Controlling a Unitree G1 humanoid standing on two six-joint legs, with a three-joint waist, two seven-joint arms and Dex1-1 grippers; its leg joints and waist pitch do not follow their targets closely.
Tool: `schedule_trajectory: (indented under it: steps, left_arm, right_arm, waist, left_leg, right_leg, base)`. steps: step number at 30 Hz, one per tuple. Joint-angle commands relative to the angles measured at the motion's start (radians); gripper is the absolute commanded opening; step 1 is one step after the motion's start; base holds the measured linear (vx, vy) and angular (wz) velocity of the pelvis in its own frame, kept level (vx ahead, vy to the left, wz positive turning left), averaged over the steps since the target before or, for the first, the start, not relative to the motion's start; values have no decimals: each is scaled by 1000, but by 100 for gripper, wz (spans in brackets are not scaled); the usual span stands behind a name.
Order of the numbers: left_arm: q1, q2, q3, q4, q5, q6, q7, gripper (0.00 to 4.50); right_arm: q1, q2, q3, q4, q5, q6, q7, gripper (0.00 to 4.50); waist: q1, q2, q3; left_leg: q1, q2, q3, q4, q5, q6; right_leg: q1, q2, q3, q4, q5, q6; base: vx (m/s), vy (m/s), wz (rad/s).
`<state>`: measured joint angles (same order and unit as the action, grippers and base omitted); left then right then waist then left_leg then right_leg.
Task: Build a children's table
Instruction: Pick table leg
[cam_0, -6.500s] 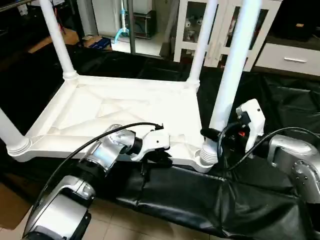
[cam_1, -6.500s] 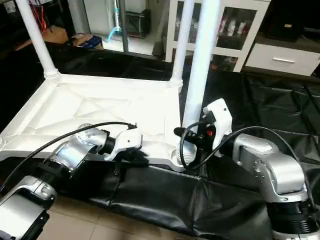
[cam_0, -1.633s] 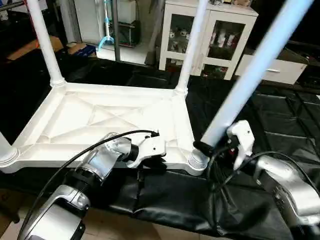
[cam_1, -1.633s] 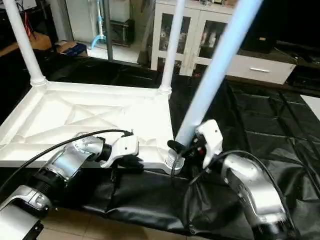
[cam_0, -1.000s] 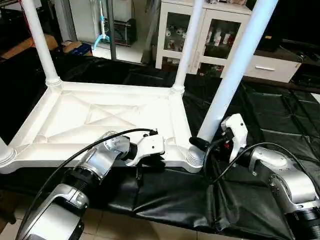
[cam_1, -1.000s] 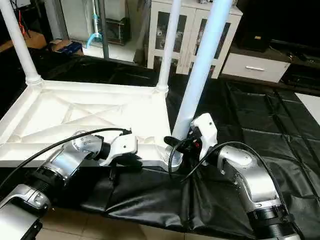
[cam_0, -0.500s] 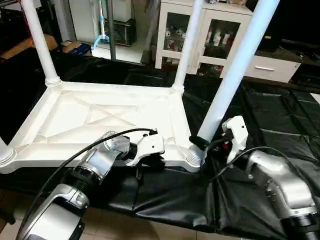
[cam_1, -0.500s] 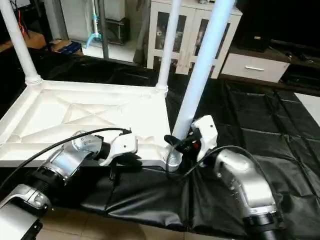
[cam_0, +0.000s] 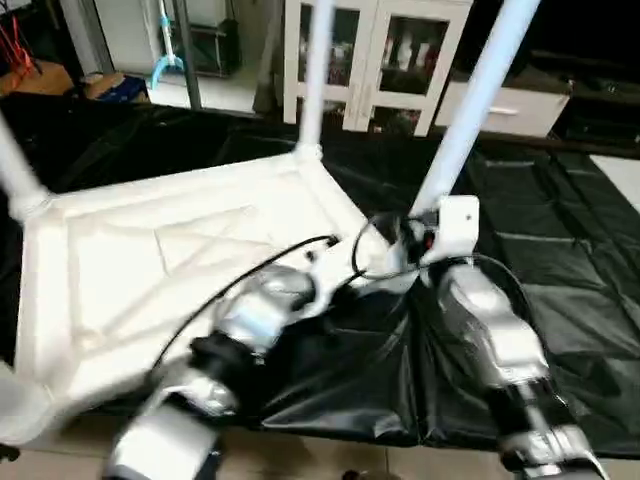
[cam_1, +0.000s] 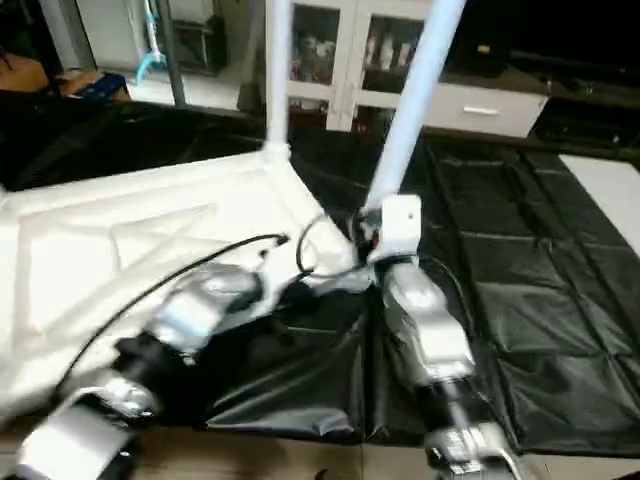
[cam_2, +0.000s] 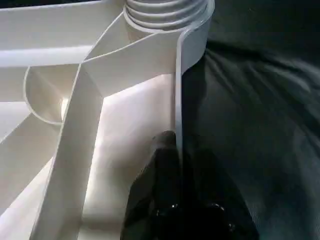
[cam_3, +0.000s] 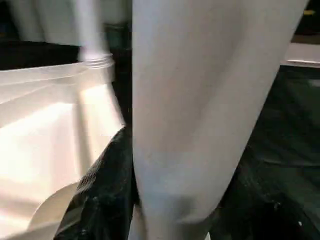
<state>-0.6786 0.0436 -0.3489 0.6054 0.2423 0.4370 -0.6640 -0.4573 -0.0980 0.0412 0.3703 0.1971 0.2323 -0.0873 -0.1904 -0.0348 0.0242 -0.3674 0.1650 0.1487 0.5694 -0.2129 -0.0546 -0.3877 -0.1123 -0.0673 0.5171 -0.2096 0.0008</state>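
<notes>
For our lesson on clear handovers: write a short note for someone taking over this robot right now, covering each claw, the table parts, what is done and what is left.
Left claw: shut on the tabletop rim, near the corner socket.
Right claw: closed around the near-right leg, just above its socket.
Tabletop lies underside up on the black sheet. A far leg stands in its corner; another leg stands at the left.
Left: confirm the gripped leg is fully seated, let go, turn the table upright.

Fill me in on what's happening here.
A robot is assembling a white table that lies upside down on a black sheet. Its left gripper is shut on the tabletop rim near a corner socket. Its right gripper holds a leg standing in that corner. Other legs are already up.
</notes>
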Motion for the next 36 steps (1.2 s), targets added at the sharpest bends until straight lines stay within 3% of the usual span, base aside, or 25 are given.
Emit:
schedule_trajectory:
  steps: [1,3,4,9,10,12,14,18,19,23,24,26,27,28,30,36]
  left_arm:
    - [-19,18,49,-52,8,6,47,0]
    - [-15,20,46,-60,10,15,52,0]
    - [-13,20,46,-61,10,16,53,0]
    - [3,31,41,-87,14,47,58,0]
    - [5,37,34,-91,6,56,61,0]
    - [6,39,33,-91,4,57,60,0]
    - [6,38,33,-92,1,59,61,0]
    - [7,38,30,-97,-2,64,61,0]
    - [8,39,30,-99,-2,66,61,0]
    - [10,44,26,-111,-6,76,62,0]
    - [11,46,26,-114,-7,78,62,0]
    - [11,52,26,-116,-10,79,62,0]
    - [11,52,26,-116,-10,79,62,0]
    - [11,54,25,-117,-12,80,62,0]
    - [9,57,26,-114,-14,80,62,0]
    - [6,66,28,-110,-16,77,62,0]
  right_arm:
    - [74,-46,-87,218,-89,69,-155,183]
    - [68,-37,-87,221,-90,53,-165,183]
    - [66,-35,-88,221,-89,49,-167,183]
    - [40,-10,-113,254,-49,-16,-154,183]
    - [24,5,-113,258,-10,-55,-80,183]
    - [22,5,-102,251,-10,-63,-56,183]
    - [20,2,-84,245,-13,-69,-23,183]
    - [9,-6,-60,237,-17,-78,10,183]
    - [5,-8,-56,236,-20,-83,11,218]
    - [-9,-13,-49,240,-27,-93,26,253]
    - [-11,-12,-51,241,-26,-95,28,260]
    - [-17,-14,-54,236,-28,-96,47,286]
    - [-17,-14,-54,236,-28,-96,47,294]
    - [-18,-14,-57,233,-29,-97,56,301]
    - [-19,-17,-58,223,-27,-94,68,314]
    - [-19,-30,-49,189,-26,-88,94,370]
  waist:
    - [4,10,-26]
    - [11,7,-27]
    - [11,6,-30]
    - [13,8,-37]
    - [10,3,-39]
    - [13,7,-44]
    - [17,4,-44]
    - [21,3,-45]
    - [22,3,-45]
    - [21,4,-46]
    - [23,4,-49]
    - [30,-1,-53]
    - [30,-1,-53]
    - [35,3,-52]
    - [37,-2,-53]
    - [41,0,-53]
  left_leg:
    - [-3,51,-20,-100,-477,-25]
    - [-2,51,-15,-97,-451,-15]
    - [-3,52,-12,-95,-413,5]
    - [-6,53,-8,-89,-363,19]
    - [-7,54,-6,-87,-351,24]
    - [-13,53,-4,-82,-302,34]
    - [-11,52,1,-77,-257,58]
    - [-11,53,4,-73,-216,80]
    - [-12,53,3,-73,-218,81]
    - [-8,54,3,-73,-241,64]
    - [-8,53,5,-68,-219,69]
    - [-13,51,8,-60,-119,111]
    - [-13,51,8,-60,-119,111]
    - [-9,51,11,-56,-91,144]
    - [-10,51,12,-53,-81,161]
    - [-6,54,17,-50,-76,163]
  right_leg:
    - [18,-42,27,-55,-300,-154]
    - [18,-39,29,-52,-261,-159]
    - [23,-39,30,-46,-233,-168]
    - [24,-36,29,-42,-210,-180]
    - [25,-34,28,-38,-192,-188]
    - [31,-35,28,-31,-142,-196]
    - [30,-32,29,-26,-88,-213]
    - [35,-33,27,-20,-73,-232]
    - [35,-32,27,-21,-81,-232]
    - [33,-30,27,-23,-129,-228]
    - [34,-31,28,-19,-95,-237]
    - [42,-31,28,-3,15,-259]
    - [42,-31,28,-3,15,-259]
    - [40,-32,28,-3,36,-276]
    - [43,-33,28,-2,27,-279]
    - [40,-29,27,0,-3,-282]
  base:
    - [0,0,0]
    - [0,0,0]
    - [0,0,0]
    - [0,0,0]
    - [0,0,0]
    - [0,0,0]
    - [0,0,0]
    - [0,0,0]
    - [0,0,0]
    - [0,0,0]
    - [0,0,0]
    - [0,0,0]
    - [0,0,0]
    - [0,0,0]
    - [0,0,0]
    - [0,0,0]
